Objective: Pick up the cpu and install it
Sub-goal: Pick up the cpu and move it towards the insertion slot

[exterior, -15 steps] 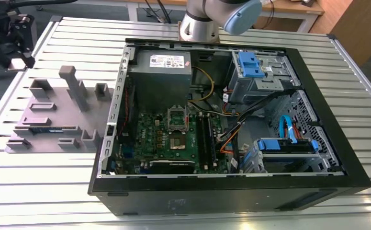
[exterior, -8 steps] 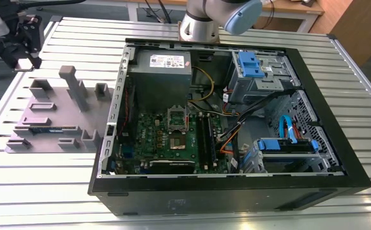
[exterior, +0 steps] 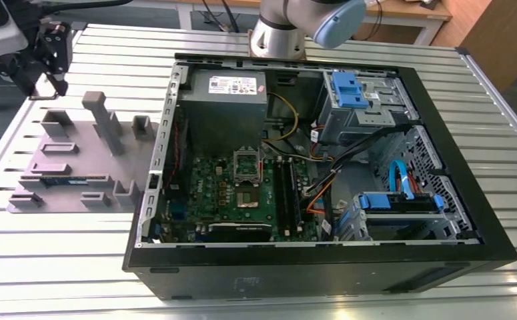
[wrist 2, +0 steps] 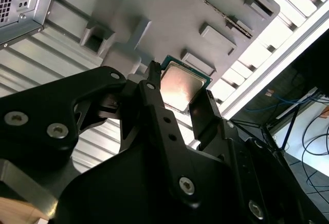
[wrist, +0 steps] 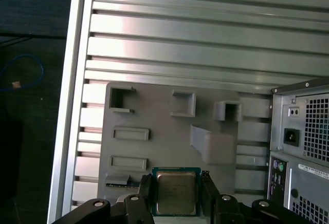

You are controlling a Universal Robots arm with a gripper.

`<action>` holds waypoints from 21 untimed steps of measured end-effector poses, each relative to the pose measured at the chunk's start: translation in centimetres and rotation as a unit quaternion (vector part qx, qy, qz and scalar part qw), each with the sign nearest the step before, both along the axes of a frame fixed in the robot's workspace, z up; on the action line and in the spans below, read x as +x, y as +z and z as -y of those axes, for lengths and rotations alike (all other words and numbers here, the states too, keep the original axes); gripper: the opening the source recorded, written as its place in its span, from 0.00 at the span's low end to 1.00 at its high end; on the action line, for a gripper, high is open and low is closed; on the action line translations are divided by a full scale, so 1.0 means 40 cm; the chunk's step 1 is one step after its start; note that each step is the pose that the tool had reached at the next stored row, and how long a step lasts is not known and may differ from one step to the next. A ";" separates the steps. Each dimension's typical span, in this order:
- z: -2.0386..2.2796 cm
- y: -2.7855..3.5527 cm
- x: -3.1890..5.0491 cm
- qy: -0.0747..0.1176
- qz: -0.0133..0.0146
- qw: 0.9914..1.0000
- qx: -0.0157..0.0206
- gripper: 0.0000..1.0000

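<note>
The cpu [wrist: 176, 197] is a small square chip with a silvery top and a green rim, also seen as cpu [wrist 2: 180, 79] in the second wrist view. My gripper [wrist: 176, 187] is shut on it, one black finger against each of two opposite edges. The chip hangs above the grey parts tray [wrist: 154, 111]. In the exterior view the gripper [exterior: 49, 63] is up at the exterior view's far left, above the back corner of the tray [exterior: 71, 160]. The green board [exterior: 240, 193] with its metal-framed socket [exterior: 247, 163] lies inside the open computer case [exterior: 325, 173].
The grey tray carries upright posts [exterior: 103, 120] and a dark memory stick [exterior: 63, 180]. The case holds a grey power-supply box [exterior: 227, 100], blue drive brackets [exterior: 351, 90] and loose cables [exterior: 321, 193]. All of it rests on a ribbed aluminium table [exterior: 53, 240]. The arm's base [exterior: 281, 33] stands behind the case.
</note>
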State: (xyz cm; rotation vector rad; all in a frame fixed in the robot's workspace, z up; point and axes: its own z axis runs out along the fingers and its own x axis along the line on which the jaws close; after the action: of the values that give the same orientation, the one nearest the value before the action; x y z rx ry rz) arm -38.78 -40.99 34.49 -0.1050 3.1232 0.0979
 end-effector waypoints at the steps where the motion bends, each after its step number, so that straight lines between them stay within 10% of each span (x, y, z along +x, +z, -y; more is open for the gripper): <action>1: 0.000 0.000 0.004 0.000 0.000 1.000 0.000 0.47; 21: 0.000 -0.001 0.089 0.000 0.000 1.000 0.000 0.47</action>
State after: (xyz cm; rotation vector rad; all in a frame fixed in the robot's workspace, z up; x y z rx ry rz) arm -35.21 -40.99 34.47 -0.1050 3.1232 0.0979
